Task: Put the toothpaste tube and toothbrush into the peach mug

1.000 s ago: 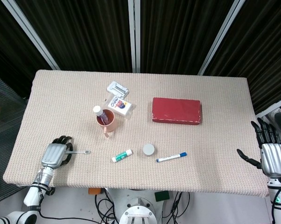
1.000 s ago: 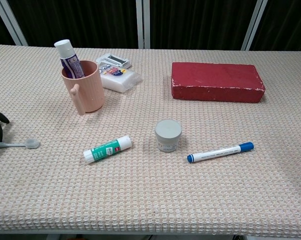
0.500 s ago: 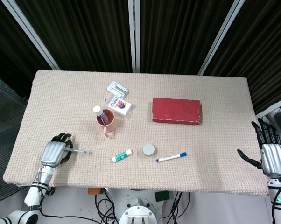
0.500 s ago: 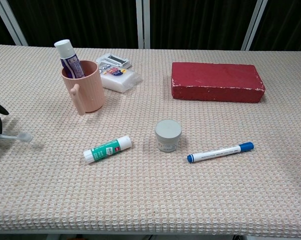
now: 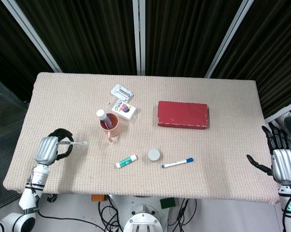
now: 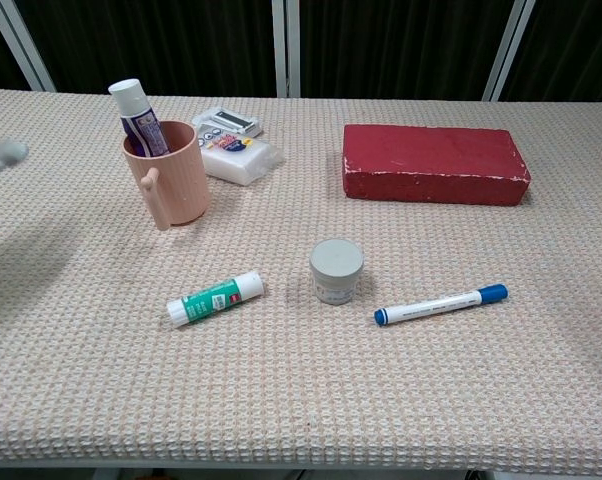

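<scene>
Fingers point(image 5: 63, 143) of the left hand point(image 5: 48, 149) curled around the toothbrush point(image 5: 74, 142) in the head view, its head pointing toward the peach mug point(image 5: 110, 124), where the toothpaste tube point(image 5: 103, 116) already stood; the right hand point(image 5: 281, 162) hung spread and empty off the bench point(image 5: 223, 111). Next, I judged, came carrying the brush over the rim. Chest view showed only the brush tip point(image 6: 3, 153) at the left edge, higher than a second before.

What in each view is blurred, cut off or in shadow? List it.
Chest view: toothbrush soft and cut by the left edge, faint shadow below it on the table. Head view: sharp; left hand holds the toothbrush; background dark.
</scene>
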Controlling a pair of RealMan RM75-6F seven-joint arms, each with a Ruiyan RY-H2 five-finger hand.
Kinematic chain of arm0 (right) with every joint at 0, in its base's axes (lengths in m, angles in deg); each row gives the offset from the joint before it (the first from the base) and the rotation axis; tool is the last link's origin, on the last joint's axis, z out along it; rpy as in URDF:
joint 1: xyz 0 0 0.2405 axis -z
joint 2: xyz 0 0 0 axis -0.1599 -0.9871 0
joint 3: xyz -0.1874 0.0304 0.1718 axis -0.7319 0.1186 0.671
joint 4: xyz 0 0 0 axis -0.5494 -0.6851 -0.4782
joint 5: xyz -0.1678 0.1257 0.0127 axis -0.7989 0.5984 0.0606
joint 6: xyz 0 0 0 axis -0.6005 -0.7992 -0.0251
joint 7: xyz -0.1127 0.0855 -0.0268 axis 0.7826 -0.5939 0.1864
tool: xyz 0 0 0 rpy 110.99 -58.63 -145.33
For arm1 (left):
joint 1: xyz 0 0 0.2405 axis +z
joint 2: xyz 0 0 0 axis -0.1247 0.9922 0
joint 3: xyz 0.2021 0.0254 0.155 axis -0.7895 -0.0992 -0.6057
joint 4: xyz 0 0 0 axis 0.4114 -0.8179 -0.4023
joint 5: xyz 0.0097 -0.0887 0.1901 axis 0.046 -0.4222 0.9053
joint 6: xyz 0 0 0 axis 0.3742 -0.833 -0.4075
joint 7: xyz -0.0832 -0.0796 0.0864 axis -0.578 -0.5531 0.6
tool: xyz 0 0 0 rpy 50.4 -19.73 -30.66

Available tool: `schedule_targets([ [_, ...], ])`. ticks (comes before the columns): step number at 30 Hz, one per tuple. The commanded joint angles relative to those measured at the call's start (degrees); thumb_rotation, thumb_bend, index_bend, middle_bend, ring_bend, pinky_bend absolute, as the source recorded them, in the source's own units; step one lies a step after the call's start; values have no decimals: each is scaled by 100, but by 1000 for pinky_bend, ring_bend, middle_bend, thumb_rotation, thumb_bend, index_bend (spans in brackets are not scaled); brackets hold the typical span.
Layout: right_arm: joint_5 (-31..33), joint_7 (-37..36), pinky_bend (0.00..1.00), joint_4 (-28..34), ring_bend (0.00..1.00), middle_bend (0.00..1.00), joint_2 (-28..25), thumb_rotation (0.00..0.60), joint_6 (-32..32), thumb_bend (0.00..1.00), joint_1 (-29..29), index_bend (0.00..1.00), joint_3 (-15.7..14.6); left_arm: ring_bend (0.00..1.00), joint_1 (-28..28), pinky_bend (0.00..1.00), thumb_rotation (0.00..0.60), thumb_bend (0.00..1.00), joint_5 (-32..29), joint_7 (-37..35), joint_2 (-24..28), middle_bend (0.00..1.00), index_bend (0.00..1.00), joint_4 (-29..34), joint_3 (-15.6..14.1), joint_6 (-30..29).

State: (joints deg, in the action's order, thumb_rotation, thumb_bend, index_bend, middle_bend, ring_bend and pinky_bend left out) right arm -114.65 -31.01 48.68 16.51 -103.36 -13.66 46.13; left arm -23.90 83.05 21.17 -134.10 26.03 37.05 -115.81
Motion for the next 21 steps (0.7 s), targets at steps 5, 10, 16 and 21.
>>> schedule_targets([
  [5,2,-38,0,-46,0,0,13,504,-13,477,0,0,19,293,-302,390,600,399,-181,-1365,715,429,695,851,777,97],
  [10,34,-8,0,-50,0,0,20,502,37,477,-24,0,30,293,-652,387,600,399,-362,-2594,915,428,699,1195,1229,545],
  [16,87,40,0,-44,0,0,25,502,90,477,-46,0,46,285,-1144,357,600,399,-717,-3546,1073,418,717,1458,1568,1418],
  [21,119,60,0,-56,0,0,47,502,140,477,-70,0,53,280,-1496,342,600,399,-1040,-4114,966,415,721,1414,1734,2020],
])
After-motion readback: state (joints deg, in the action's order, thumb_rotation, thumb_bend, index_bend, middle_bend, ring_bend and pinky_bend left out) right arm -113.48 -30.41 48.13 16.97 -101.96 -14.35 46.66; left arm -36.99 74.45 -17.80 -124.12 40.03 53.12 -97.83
